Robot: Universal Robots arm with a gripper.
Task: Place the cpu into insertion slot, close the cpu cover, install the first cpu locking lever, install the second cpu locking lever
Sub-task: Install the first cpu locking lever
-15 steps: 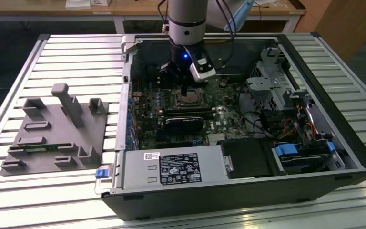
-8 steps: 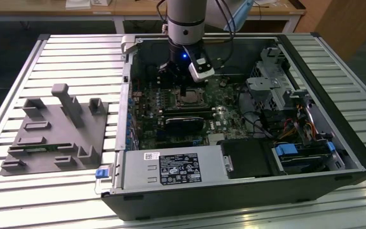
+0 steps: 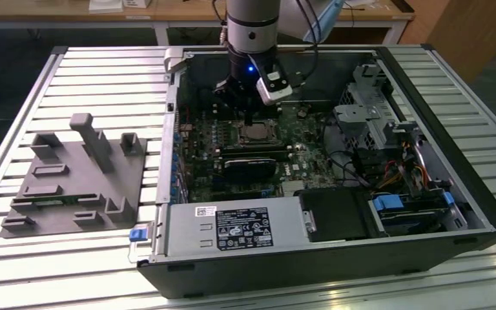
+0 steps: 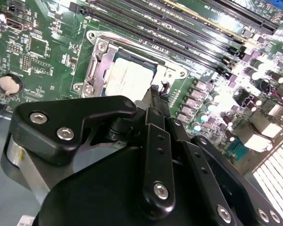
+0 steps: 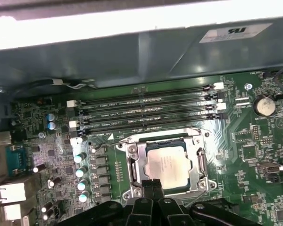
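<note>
One end effector at the cpu cover edge.

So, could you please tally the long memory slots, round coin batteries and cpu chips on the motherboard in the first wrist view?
memory slots: 4
coin battery: 1
cpu: 1
Total: 6

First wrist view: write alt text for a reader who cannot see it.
The cpu sits in the insertion slot, framed by the silvery cpu cover, with the gripper at the slot's edge, its black fingertips together. Four long black memory slots run along the slot's other side on the green board.
</note>
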